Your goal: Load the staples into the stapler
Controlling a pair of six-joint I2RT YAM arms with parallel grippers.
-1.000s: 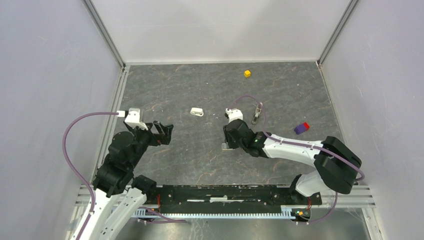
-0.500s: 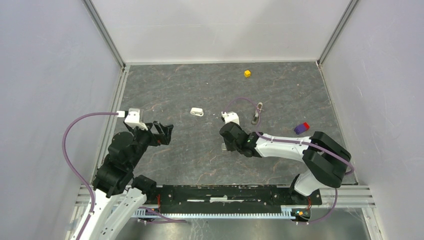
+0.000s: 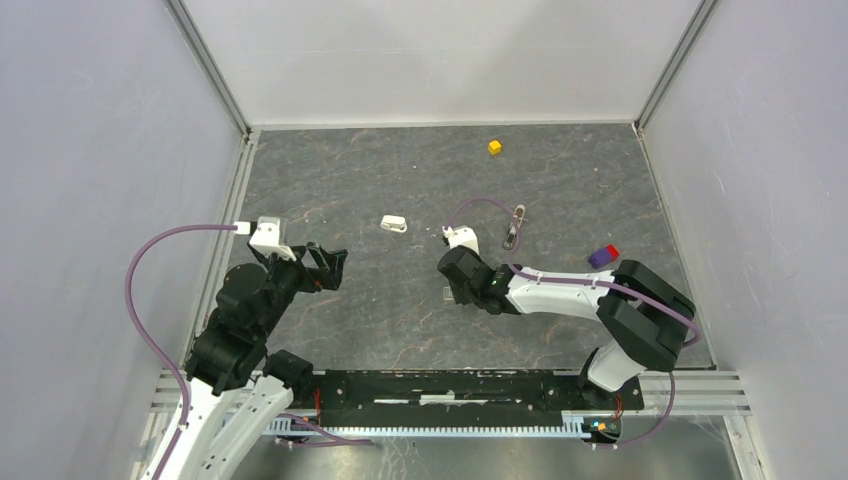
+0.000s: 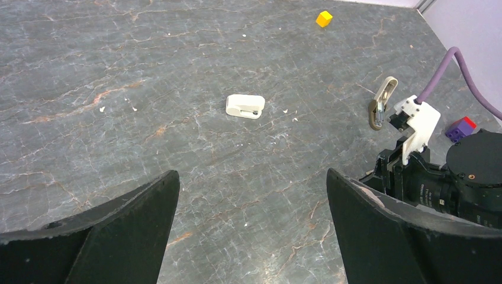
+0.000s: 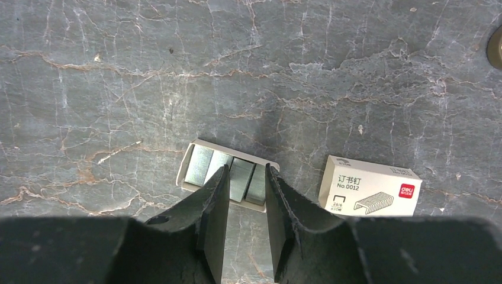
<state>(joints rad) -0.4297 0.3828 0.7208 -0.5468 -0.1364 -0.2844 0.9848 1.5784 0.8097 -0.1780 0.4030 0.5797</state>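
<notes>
Staples lie as several strips side by side in a shallow tray on the table, towards the near middle. A white box lies just right of the tray, apart from it. The right gripper points down over the tray, its jaws narrowed, with two strips showing between the tips; whether they pinch them cannot be told. The left gripper hangs near the left edge, jaws wide apart and empty. Farther out the stapler lies opened. A small white item lies to its left, well apart. A yellow cube lies farthest.
</notes>
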